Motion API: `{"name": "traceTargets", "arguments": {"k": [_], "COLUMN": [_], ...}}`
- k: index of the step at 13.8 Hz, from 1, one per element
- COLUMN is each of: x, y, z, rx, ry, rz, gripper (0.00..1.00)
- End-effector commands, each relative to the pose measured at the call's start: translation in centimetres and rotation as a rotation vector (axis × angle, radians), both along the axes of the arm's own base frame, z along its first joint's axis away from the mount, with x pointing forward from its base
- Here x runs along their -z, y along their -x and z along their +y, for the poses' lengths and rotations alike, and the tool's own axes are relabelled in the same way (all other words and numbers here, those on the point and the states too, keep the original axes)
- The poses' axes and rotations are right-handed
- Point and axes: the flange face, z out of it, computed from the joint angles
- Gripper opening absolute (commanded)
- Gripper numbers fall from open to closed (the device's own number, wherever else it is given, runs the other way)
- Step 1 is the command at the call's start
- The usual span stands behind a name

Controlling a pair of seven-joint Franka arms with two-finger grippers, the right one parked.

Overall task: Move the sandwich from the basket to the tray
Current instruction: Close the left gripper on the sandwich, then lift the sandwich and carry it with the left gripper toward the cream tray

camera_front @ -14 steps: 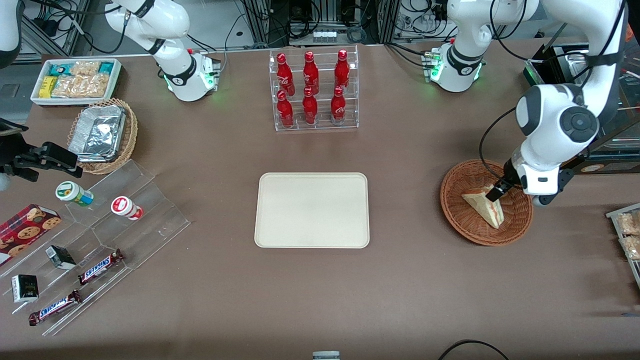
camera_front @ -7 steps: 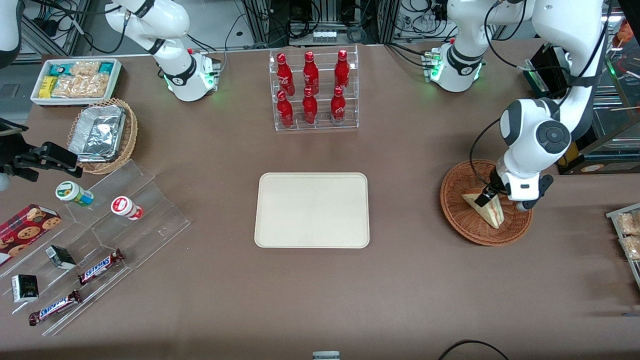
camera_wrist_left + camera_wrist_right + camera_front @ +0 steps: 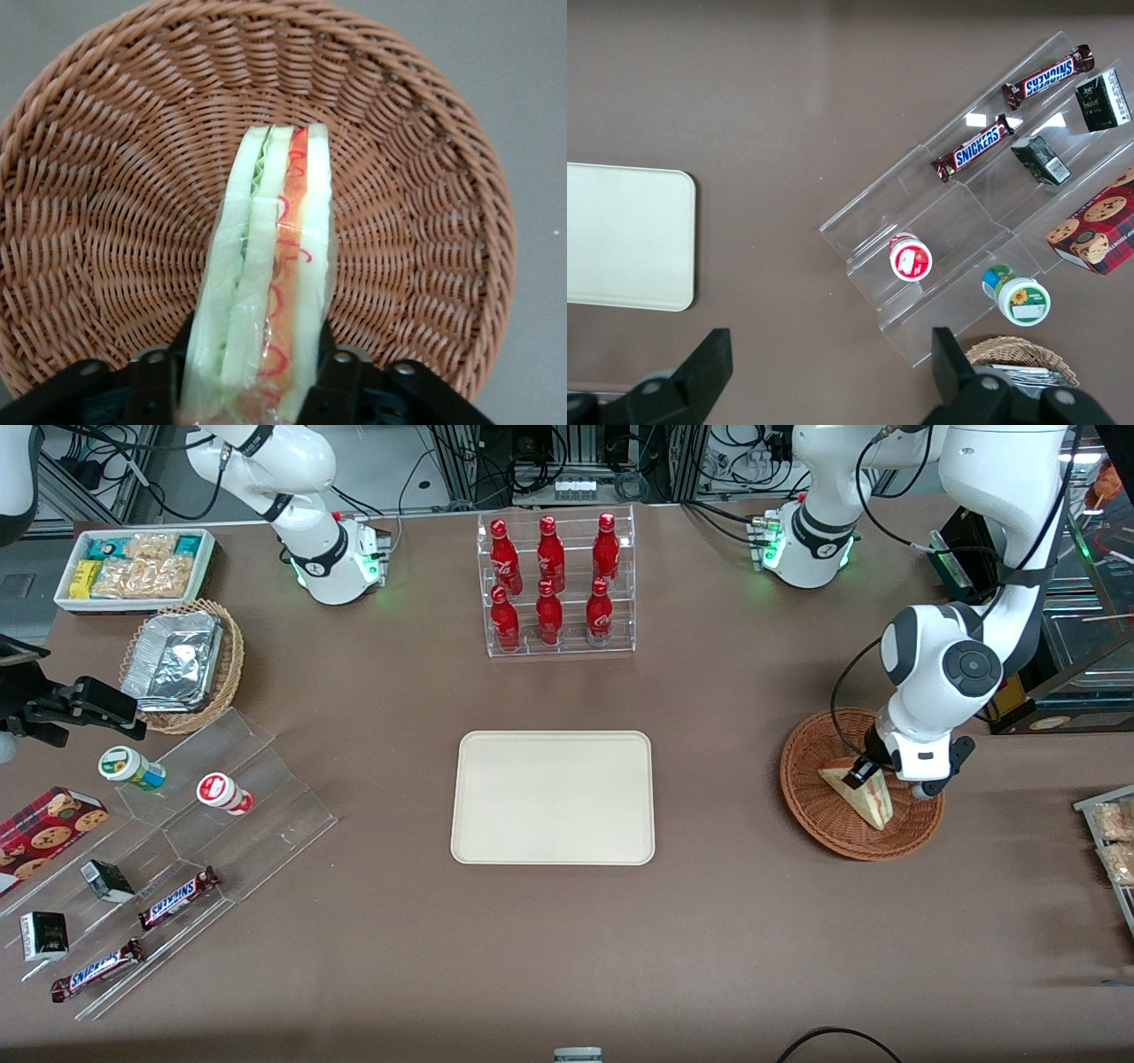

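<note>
The sandwich (image 3: 866, 802) stands on edge in the reddish-brown wicker basket (image 3: 815, 806), toward the working arm's end of the table. In the left wrist view its striped cut edge (image 3: 270, 283) faces the camera, over the basket's woven floor (image 3: 106, 177). My left gripper (image 3: 864, 773) reaches down into the basket. Its two black fingers (image 3: 159, 385) press against the sandwich's bread faces, one on each side, so the gripper (image 3: 252, 394) is shut on it. The cream tray (image 3: 553, 797) lies bare at mid-table, also seen in the right wrist view (image 3: 620, 235).
A clear rack of red bottles (image 3: 554, 584) stands farther from the front camera than the tray. Toward the parked arm's end are a stepped acrylic stand with snacks (image 3: 177, 841), a tan basket of foil containers (image 3: 182, 660) and a white snack bin (image 3: 133, 567). Wrapped snacks (image 3: 1112, 841) lie beside the basket.
The left arm's wrist has lowered over the basket. The fingers have come down to the sandwich, which has hardly shifted in the basket.
</note>
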Motion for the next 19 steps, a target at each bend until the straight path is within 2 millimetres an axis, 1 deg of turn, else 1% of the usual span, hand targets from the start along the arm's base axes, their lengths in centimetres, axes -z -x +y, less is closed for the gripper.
{"name": "traceTargets", "arguments": {"k": [1,2,3,5,6,9,10,12,13,14,15,16,17,18,19], "x": [-4.8,-6.9,-9.0,-14.2,-16.5,-23.3,-24.8,-26.2,-26.1,-25.8,-25.2,-24.7,-23.8,-22.7,-21.1], "y": [-0.3,-0.4,-0.4,-0.8,-0.7,0.5,1.0,2.2,2.9,3.6,3.9,3.9,3.5,3.6,3.6], "z": [-0.8,-1.3,-2.5,-5.5,-7.6,-11.4,-13.3,-17.4,-19.8,-22.1,-23.9,-25.5,-26.9,-28.8,-31.2], "rx": [0.018,0.060,0.109,0.144,0.170,0.251,0.312,0.412,0.460,0.558,0.625,0.655,0.682,0.741,0.779], "ry": [-0.021,-0.063,-0.110,-0.143,-0.156,-0.158,-0.140,-0.091,-0.082,-0.078,-0.054,-0.010,0.022,0.035,0.031], "rz": [0.023,0.054,0.087,0.147,0.165,0.142,0.143,0.172,0.169,0.164,0.162,0.151,0.145,0.151,0.163], "gripper": [0.18,0.18,0.18,0.19,0.21,0.21,0.21,0.22,0.22,0.22,0.22,0.22,0.22,0.23,0.23]}}
